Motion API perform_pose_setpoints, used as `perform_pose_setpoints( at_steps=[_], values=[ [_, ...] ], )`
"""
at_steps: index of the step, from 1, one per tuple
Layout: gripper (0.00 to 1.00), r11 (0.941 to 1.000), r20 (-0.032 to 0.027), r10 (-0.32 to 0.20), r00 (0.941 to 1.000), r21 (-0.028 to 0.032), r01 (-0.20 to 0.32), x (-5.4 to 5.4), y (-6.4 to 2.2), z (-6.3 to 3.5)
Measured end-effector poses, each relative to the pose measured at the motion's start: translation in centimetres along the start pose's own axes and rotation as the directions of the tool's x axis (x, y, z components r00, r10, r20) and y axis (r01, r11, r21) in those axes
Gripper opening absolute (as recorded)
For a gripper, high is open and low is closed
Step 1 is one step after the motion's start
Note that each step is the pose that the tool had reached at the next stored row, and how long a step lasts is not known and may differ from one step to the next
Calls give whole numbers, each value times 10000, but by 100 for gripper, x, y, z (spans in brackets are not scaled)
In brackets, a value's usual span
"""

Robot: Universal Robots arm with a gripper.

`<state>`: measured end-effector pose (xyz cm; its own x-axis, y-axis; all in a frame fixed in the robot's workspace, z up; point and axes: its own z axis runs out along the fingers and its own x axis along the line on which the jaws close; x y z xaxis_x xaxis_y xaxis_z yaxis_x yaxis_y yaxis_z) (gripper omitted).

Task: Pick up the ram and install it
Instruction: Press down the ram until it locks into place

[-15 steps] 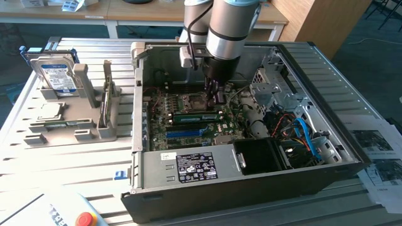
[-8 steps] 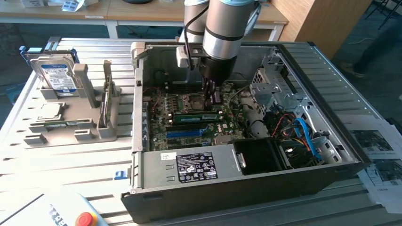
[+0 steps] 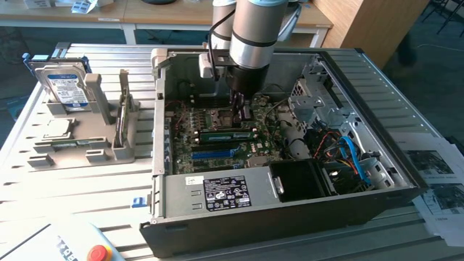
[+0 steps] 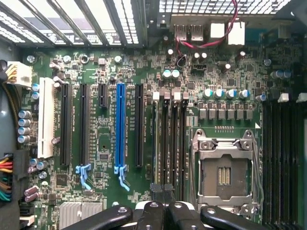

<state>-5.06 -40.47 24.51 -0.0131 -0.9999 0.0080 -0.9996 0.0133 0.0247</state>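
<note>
**Ram seated on the motherboard, closed gripper just above it**

The ram lies as a long green stick on the motherboard, set edge-down in a slot near the middle of the open computer case, just beside the empty processor socket. The gripper hangs straight down over it from the arm, its jaws drawn fully together; they do not pinch the stick's top edge. In the wrist view the fingertips sit at the end of the black memory slots, and a blue slot strip runs alongside. Outside the case, toward the exterior view's left edge of the slatted table, a grey holder carries a hard drive standing upright.
</note>
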Motion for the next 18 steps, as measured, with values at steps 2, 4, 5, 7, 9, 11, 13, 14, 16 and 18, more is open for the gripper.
perform_pose_setpoints(
  at_steps=[2,4,5,7,9,11,13,14,16,18],
  values=[
    [10,10000,0,0,10000,0,0,0,21,1],
    [10,10000,0,0,10000,0,0,0,42,1],
    [10,10000,-1,-1,10000,0,1,0,53,1],
    [10,10000,-1,0,10000,0,0,-1,74,2],
    [10,10000,-1,0,10000,0,0,0,94,2],
    [10,10000,0,0,10000,0,0,0,114,3],
    [10,10000,0,0,10000,0,0,-1,136,3],
    [10,10000,0,0,10000,0,0,-1,147,4],
    [10,10000,0,0,10000,0,0,-1,169,4],
    [10,10000,0,-1,10000,1,1,-1,192,5]
  ],
)
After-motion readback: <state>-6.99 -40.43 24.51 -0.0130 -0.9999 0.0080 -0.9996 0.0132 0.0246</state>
